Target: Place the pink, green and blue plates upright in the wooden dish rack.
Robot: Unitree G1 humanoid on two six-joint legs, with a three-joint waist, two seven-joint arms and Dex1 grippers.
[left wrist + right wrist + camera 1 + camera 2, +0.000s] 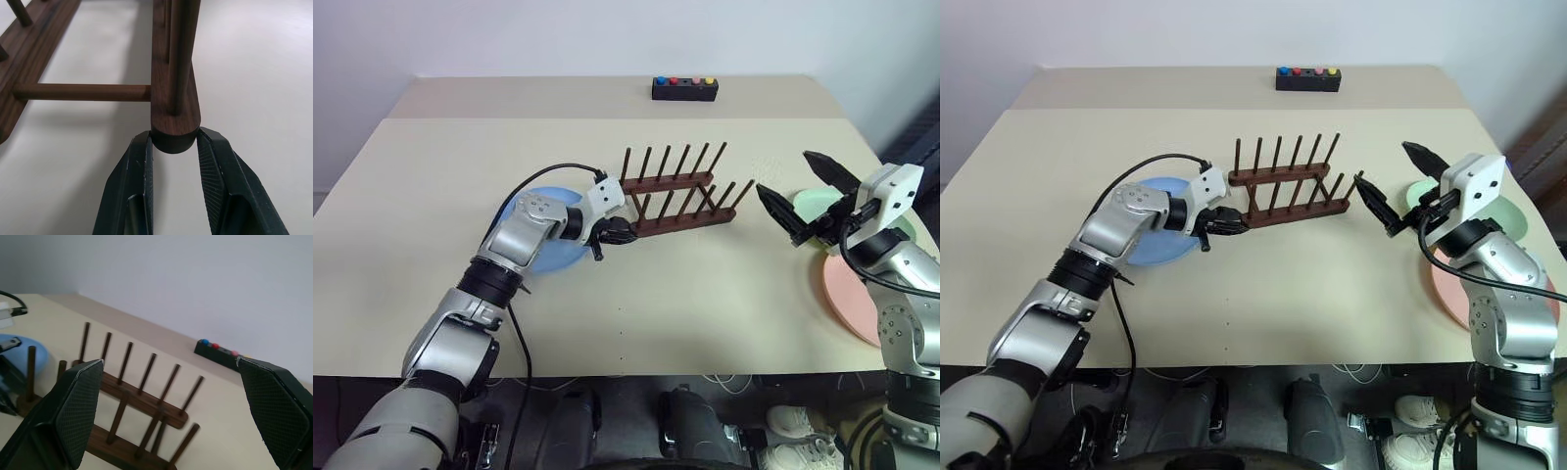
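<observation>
Wooden dish rack stood on the table around mid-width, somewhat toward the far edge, two dark rails each with a row of upright pegs, no plates in it. Left gripper was at the rack's left end; in the left wrist view its two black fingers pinched the rounded end of the near rail, one finger on each side, touching the wood. A crossbar joined the two rails just past that end.

Blue plate lay flat on the table left of the rack, partly covered by the left arm; the part that showed was just beside the rack's left end, contact with the rack unclear.

Green plate lay flat near the table's right edge, right of the rack and well apart from it, partly hidden behind the right gripper. Pink plate lay flat nearer the front right corner, just in front of the green one, its right part hidden by the right arm; whether the two plates touched could not be told.

Right gripper hung above the table between the rack and the green plate, jaws spread wide, nothing between them, fingers pointed toward the rack.

Black box with coloured buttons sat near the far edge, behind the rack, well apart.
</observation>
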